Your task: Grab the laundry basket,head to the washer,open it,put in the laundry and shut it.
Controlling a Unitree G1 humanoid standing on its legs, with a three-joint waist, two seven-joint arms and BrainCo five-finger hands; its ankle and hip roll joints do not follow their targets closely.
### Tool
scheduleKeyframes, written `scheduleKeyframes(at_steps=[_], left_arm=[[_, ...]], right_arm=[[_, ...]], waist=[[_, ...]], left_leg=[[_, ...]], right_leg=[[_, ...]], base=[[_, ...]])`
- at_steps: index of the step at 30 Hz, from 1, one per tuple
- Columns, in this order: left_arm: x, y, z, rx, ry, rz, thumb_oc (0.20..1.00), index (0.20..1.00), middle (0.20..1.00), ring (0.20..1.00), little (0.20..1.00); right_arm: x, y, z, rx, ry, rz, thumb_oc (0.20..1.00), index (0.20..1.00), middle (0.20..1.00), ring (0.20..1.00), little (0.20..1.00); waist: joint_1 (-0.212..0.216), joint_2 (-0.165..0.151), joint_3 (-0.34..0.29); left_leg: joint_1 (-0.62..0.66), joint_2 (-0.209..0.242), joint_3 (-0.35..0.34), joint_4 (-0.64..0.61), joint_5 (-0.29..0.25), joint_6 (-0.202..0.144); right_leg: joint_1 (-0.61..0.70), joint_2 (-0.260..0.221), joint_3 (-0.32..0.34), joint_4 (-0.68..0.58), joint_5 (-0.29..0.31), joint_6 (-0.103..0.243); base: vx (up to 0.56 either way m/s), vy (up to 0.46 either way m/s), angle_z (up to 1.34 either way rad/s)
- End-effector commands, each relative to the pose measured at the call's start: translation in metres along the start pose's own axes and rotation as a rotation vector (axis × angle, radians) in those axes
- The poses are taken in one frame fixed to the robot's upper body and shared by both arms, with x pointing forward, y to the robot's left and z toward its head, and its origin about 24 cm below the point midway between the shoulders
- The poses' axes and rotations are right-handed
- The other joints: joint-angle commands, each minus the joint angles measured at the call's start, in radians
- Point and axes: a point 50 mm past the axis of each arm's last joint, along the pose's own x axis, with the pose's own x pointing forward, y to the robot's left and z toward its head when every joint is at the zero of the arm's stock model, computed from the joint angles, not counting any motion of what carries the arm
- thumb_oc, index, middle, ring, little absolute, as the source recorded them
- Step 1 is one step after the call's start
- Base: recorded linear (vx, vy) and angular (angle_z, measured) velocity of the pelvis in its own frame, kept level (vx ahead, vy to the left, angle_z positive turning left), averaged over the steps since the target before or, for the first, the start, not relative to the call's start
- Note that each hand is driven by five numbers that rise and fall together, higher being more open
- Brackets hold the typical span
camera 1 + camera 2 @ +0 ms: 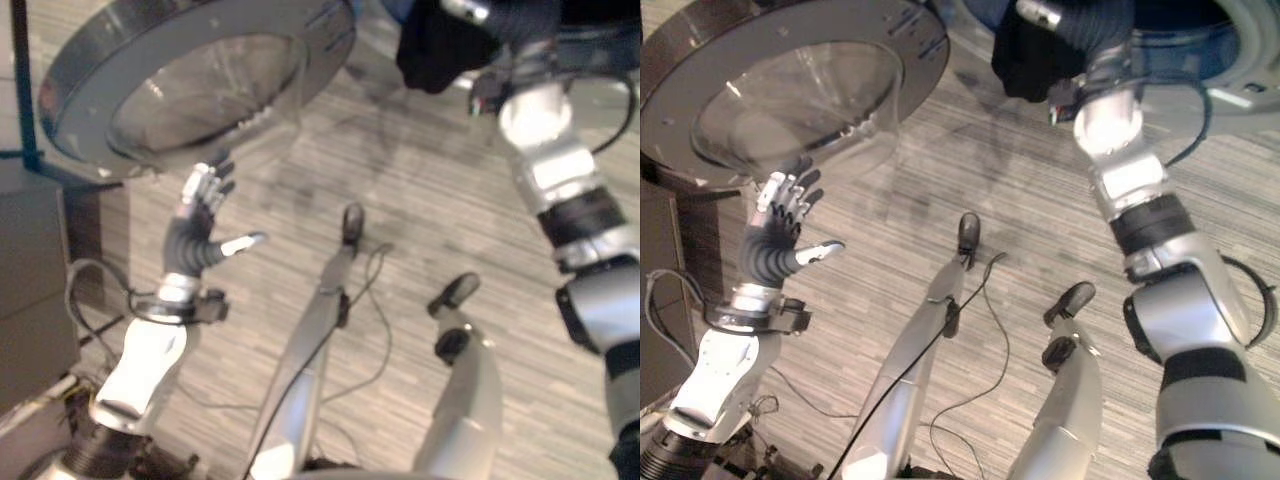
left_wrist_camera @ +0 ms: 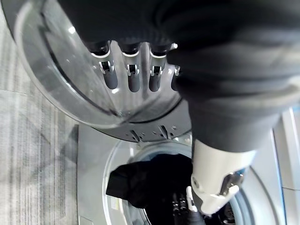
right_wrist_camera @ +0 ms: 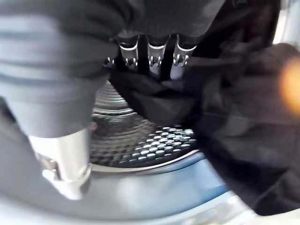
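The washer's round glass door [image 1: 190, 80] stands swung open at the upper left. My left hand [image 1: 195, 235] is raised just below its rim, open, with fingers [image 2: 133, 70] straight and close to the glass. At the upper right my right hand [image 1: 1085, 25] reaches into the washer's mouth [image 2: 110, 187], fingers [image 3: 154, 51] open against a black garment [image 3: 243, 131]. The garment [image 1: 440, 50] hangs over the front rim, part inside. Behind it is the perforated steel drum [image 3: 140, 140].
A dark grey cabinet [image 1: 30, 280] stands at the far left beside the open door. Striped wood-look floor [image 1: 420, 190] lies between the door and the washer.
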Motion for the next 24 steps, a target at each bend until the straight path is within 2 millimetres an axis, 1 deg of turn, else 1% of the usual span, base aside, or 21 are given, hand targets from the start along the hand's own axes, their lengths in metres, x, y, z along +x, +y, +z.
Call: scheduleKeyframes(at_steps=[1, 2, 3, 4, 5, 6, 7, 8, 9, 10, 11, 12, 13, 14, 15, 17, 22, 24], left_arm=[[-0.012, 0.0, 0.004, 0.002, -0.029, 0.001, 1.0, 1.0, 1.0, 1.0, 1.0], [-0.012, 0.0, 0.005, 0.002, -0.03, 0.002, 1.0, 1.0, 1.0, 1.0, 1.0], [-0.015, 0.001, 0.004, 0.01, -0.017, 0.0, 1.0, 1.0, 1.0, 1.0, 1.0], [-0.016, 0.001, 0.004, 0.012, -0.013, -0.001, 1.0, 1.0, 1.0, 1.0, 1.0], [-0.017, 0.002, 0.005, 0.021, -0.014, 0.004, 1.0, 1.0, 1.0, 1.0, 1.0], [-0.018, 0.002, 0.006, 0.017, -0.014, 0.012, 1.0, 1.0, 1.0, 1.0, 1.0], [-0.019, 0.002, 0.006, 0.018, -0.009, 0.011, 1.0, 1.0, 1.0, 1.0, 1.0], [-0.02, 0.003, 0.007, 0.021, -0.01, 0.021, 1.0, 1.0, 1.0, 1.0, 1.0], [-0.021, 0.006, 0.007, 0.026, -0.01, 0.043, 1.0, 1.0, 1.0, 1.0, 1.0], [-0.022, 0.006, 0.007, 0.027, -0.008, 0.042, 1.0, 1.0, 1.0, 1.0, 1.0], [-0.023, 0.007, 0.007, 0.03, -0.004, 0.051, 1.0, 1.0, 1.0, 1.0, 1.0], [-0.024, 0.009, 0.007, 0.033, -0.006, 0.075, 1.0, 1.0, 1.0, 1.0, 1.0], [-0.024, 0.009, 0.007, 0.034, -0.005, 0.076, 1.0, 1.0, 1.0, 1.0, 1.0], [-0.025, 0.011, 0.007, 0.042, -0.005, 0.099, 1.0, 1.0, 1.0, 1.0, 1.0], [-0.025, 0.011, 0.007, 0.043, -0.005, 0.1, 1.0, 1.0, 1.0, 1.0, 1.0], [-0.028, 0.014, 0.005, 0.051, 0.004, 0.127, 1.0, 1.0, 1.0, 1.0, 1.0], [-0.03, 0.014, 0.003, 0.041, 0.019, 0.133, 1.0, 1.0, 1.0, 1.0, 1.0], [-0.031, 0.013, 0.002, 0.037, 0.026, 0.134, 1.0, 1.0, 1.0, 1.0, 1.0]], right_arm=[[-0.019, 0.009, 0.011, -0.003, -0.126, 0.024, 1.0, 1.0, 1.0, 1.0, 1.0], [-0.029, 0.015, 0.009, 0.029, -0.129, 0.03, 1.0, 1.0, 1.0, 1.0, 1.0], [-0.05, 0.025, 0.001, 0.067, -0.101, 0.05, 1.0, 1.0, 1.0, 1.0, 1.0], [-0.052, 0.026, 0.0, 0.067, -0.098, 0.049, 1.0, 1.0, 1.0, 1.0, 1.0], [-0.075, 0.036, -0.01, 0.091, -0.054, 0.08, 1.0, 1.0, 1.0, 1.0, 1.0], [-0.09, 0.042, -0.02, 0.118, 0.003, 0.088, 1.0, 1.0, 1.0, 1.0, 1.0], [-0.092, 0.042, -0.021, 0.12, 0.006, 0.089, 1.0, 1.0, 1.0, 1.0, 1.0], [-0.104, 0.045, -0.03, 0.127, 0.059, 0.096, 1.0, 1.0, 1.0, 1.0, 1.0], [-0.127, 0.052, -0.048, 0.141, 0.166, 0.106, 1.0, 1.0, 1.0, 1.0, 1.0], [-0.128, 0.052, -0.048, 0.143, 0.168, 0.107, 1.0, 1.0, 1.0, 1.0, 1.0], [-0.137, 0.054, -0.057, 0.143, 0.221, 0.107, 1.0, 1.0, 1.0, 1.0, 1.0], [-0.15, 0.059, -0.074, 0.117, 0.317, 0.104, 1.0, 1.0, 1.0, 1.0, 1.0], [-0.15, 0.06, -0.074, 0.118, 0.317, 0.105, 1.0, 1.0, 1.0, 1.0, 1.0], [-0.159, 0.063, -0.084, 0.125, 0.383, 0.102, 1.0, 1.0, 1.0, 1.0, 1.0], [-0.159, 0.063, -0.084, 0.126, 0.383, 0.102, 1.0, 1.0, 1.0, 1.0, 1.0], [-0.171, 0.069, -0.092, 0.163, 0.454, 0.098, 1.0, 1.0, 1.0, 1.0, 1.0], [-0.18, 0.079, -0.098, 0.239, 0.526, 0.085, 1.0, 1.0, 1.0, 1.0, 1.0], [-0.181, 0.081, -0.103, 0.252, 0.562, 0.065, 1.0, 1.0, 1.0, 1.0, 1.0]], waist=[[0.019, -0.019, -0.037], [0.009, -0.02, -0.035], [-0.003, -0.025, -0.033], [-0.002, -0.027, -0.035], [-0.021, -0.032, -0.03], [-0.03, -0.036, -0.03], [-0.03, -0.038, -0.032], [-0.037, -0.041, -0.031], [-0.048, -0.043, -0.029], [-0.049, -0.044, -0.031], [-0.052, -0.042, -0.03], [-0.057, -0.038, -0.029], [-0.059, -0.039, -0.03], [-0.063, -0.036, -0.027], [-0.064, -0.037, -0.027], [-0.069, -0.036, -0.024], [-0.074, -0.037, -0.022], [-0.072, -0.032, -0.021]], left_leg=[[-0.004, -0.018, 0.003, 0.032, -0.139, -0.003], [0.0, -0.017, 0.003, 0.032, -0.138, -0.003], [0.011, -0.016, 0.004, 0.029, -0.135, -0.003], [0.013, -0.016, 0.004, 0.028, -0.135, -0.003], [0.022, -0.014, 0.003, 0.025, -0.133, -0.003], [0.028, -0.013, 0.003, 0.023, -0.132, -0.002], [0.031, -0.013, 0.003, 0.022, -0.132, -0.002], [0.035, -0.012, 0.003, 0.02, -0.131, -0.002], [0.038, -0.011, 0.001, 0.016, -0.127, -0.003], [0.039, -0.011, 0.001, 0.015, -0.127, -0.004], [0.037, -0.011, -0.001, 0.015, -0.125, -0.004], [0.035, -0.01, -0.003, 0.011, -0.123, -0.005], [0.034, -0.011, -0.004, 0.011, -0.122, -0.005], [0.032, -0.009, -0.006, 0.01, -0.121, -0.006], [0.031, -0.009, -0.006, 0.01, -0.121, -0.007], [0.025, -0.007, -0.007, 0.007, -0.119, -0.008], [0.022, -0.008, -0.007, -0.003, -0.116, -0.007], [0.02, -0.011, -0.008, -0.004, -0.117, -0.006]], right_leg=[[0.159, 0.071, -0.03, -0.118, -0.031, -0.009], [0.165, 0.073, -0.031, -0.123, -0.027, -0.008], [0.181, 0.074, -0.034, -0.132, -0.022, -0.007], [0.183, 0.074, -0.035, -0.133, -0.022, -0.007], [0.195, 0.078, -0.035, -0.143, -0.017, -0.006], [0.203, 0.08, -0.034, -0.148, -0.015, -0.007], [0.206, 0.08, -0.034, -0.149, -0.015, -0.007], [0.211, 0.081, -0.035, -0.153, -0.014, -0.007], [0.216, 0.083, -0.037, -0.156, -0.015, -0.01], [0.217, 0.083, -0.037, -0.156, -0.015, -0.01], [0.214, 0.082, -0.038, -0.153, -0.016, -0.011], [0.207, 0.083, -0.038, -0.149, -0.018, -0.014], [0.206, 0.083, -0.039, -0.148, -0.019, -0.015], [0.2, 0.084, -0.037, -0.146, -0.02, -0.017], [0.2, 0.084, -0.037, -0.145, -0.02, -0.017], [0.188, 0.085, -0.036, -0.142, -0.017, -0.018], [0.178, 0.084, -0.034, -0.136, -0.013, -0.016], [0.173, 0.081, -0.033, -0.131, -0.015, -0.017]], base=[[-0.02, 0.007, -0.03], [-0.03, 0.01, -0.04], [-0.03, 0.01, -0.05], [-0.04, 0.009, -0.05], [0.0, 0.0, 0.0], [0.0, 0.0, 0.0], [0.0, 0.0, 0.0], [-0.02, -0.001, -0.09], [-0.02, -0.002, -0.1], [-0.02, -0.003, -0.11], [-0.01, 0.012, -0.12], [-0.01, 0.012, -0.1], [-0.01, 0.021, -0.07], [0.0, 0.0, 0.0], [0.0, 0.0, 0.0], [0.0, 0.003, 0.02], [0.0, 0.005, 0.01], [0.02, 0.017, 0.03]])
